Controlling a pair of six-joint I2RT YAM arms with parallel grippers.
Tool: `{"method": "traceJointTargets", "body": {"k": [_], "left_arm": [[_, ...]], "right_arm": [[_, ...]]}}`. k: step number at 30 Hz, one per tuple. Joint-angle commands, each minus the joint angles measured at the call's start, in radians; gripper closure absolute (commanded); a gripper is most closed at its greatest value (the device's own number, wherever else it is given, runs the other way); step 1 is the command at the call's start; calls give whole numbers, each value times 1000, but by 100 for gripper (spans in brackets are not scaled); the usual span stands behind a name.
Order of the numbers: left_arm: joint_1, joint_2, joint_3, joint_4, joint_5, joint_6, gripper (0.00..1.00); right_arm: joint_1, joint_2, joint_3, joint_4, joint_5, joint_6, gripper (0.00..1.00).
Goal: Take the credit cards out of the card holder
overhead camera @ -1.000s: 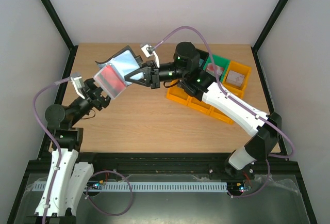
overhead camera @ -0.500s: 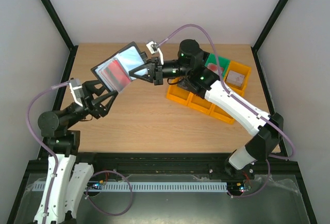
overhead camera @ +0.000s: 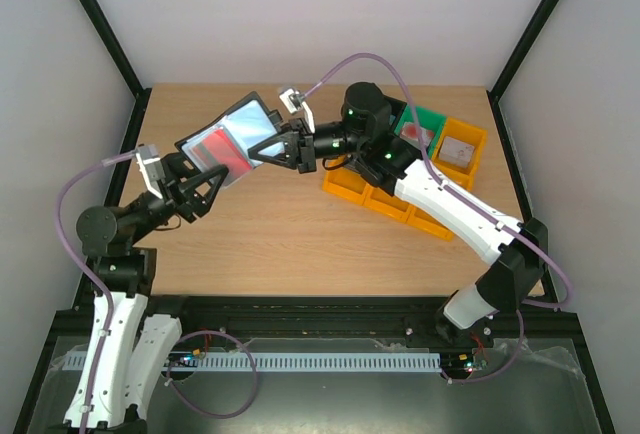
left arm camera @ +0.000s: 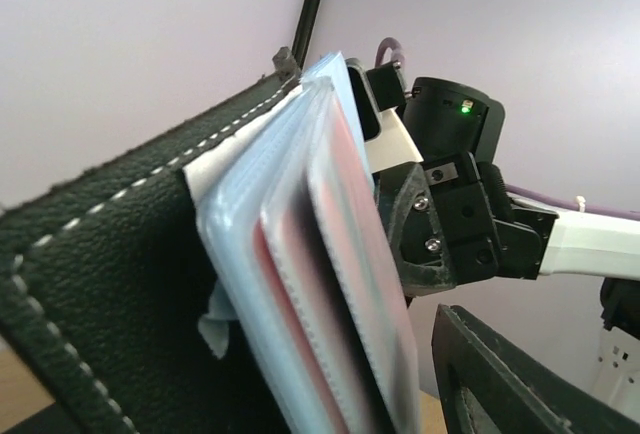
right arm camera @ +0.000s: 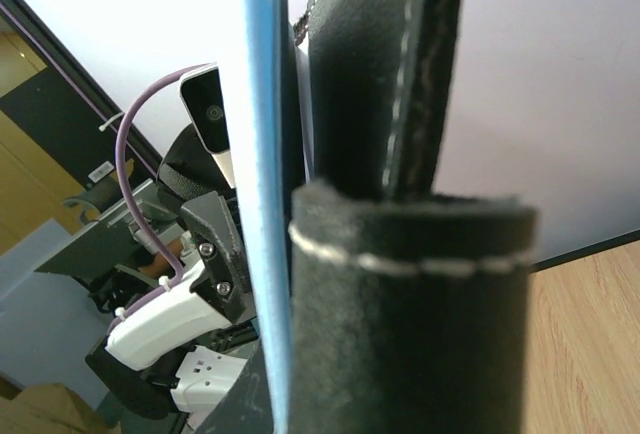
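The card holder [overhead camera: 250,126] hangs open above the table's left half, black outside, blue-grey inside. My right gripper [overhead camera: 268,146] is shut on its right edge. A red credit card [overhead camera: 212,149] lies in the lower-left leaf. My left gripper [overhead camera: 200,176] is open at that leaf's lower-left edge. In the left wrist view the black cover [left arm camera: 110,254] and the layered sleeves with the red card [left arm camera: 345,254] fill the jaws. One of its fingers [left arm camera: 500,374] stands apart from the stack; the other is hidden. The right wrist view shows the holder [right arm camera: 410,314] close up and the left arm behind it.
A row of yellow bins [overhead camera: 375,194] lies under the right arm. A green bin [overhead camera: 420,126] and a yellow bin holding a grey block [overhead camera: 460,149] stand at the back right. The wooden table [overhead camera: 300,224] is framed by black posts.
The left gripper drew back from the holder, then came up again to its lower-left edge with narrower jaws. The right gripper tilted the holder slightly and kept its grip.
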Motion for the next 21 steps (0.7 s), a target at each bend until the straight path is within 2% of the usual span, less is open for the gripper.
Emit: {"method": "traceJointTargets", "body": {"k": [1,12,21], "left_arm": [[4,-30,24,24,4,-2,39],[39,-39,-8,8,-9,-29,39],[49,-38,-14,28,7,-55,45]], "right_arm": [[-24,-47,-2,21,-45,-24,98],[-41,-79,-15,5,-78,-26,98],[-65,-112,-32,-13,-95,-45,98]]}}
